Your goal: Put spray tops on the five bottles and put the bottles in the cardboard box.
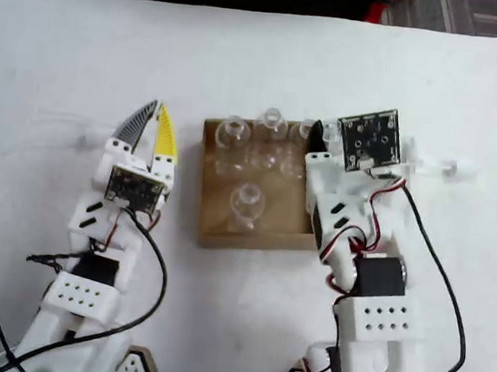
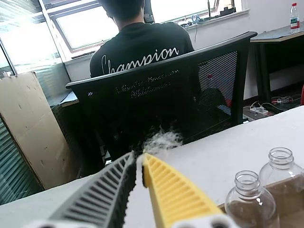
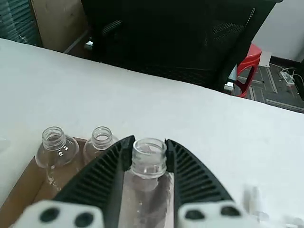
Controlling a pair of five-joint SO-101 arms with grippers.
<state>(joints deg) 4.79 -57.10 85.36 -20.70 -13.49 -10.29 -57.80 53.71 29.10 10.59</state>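
Five clear round plastic bottles are showing in the high view, four of them upright with necks open, in the shallow brown cardboard box at mid-desk. All of them are looking like plain clear plastic.

- Three are lining the box's far wall: left bottle, middle bottle and corner bottle.
- The fourth bottle is standing alone, nearer the box's front wall.

The right gripper is sitting over the box's far right corner. Its black ribbed jaws are clamping the fifth bottle at the neck, one jaw on each side and both touching. I cannot tell whether its base is resting on the box floor. In the right wrist view the left bottle and middle bottle are standing just beside it.

The left gripper is hanging over the white desk, left of the box and apart from it. Its grey and yellow jaws are drawn in to a thin slit and gripping nothing. The left wrist view is catching two of the bottles nearby.

A small clear plastic part is lying on the desk beside the right arm, too faint to identify.
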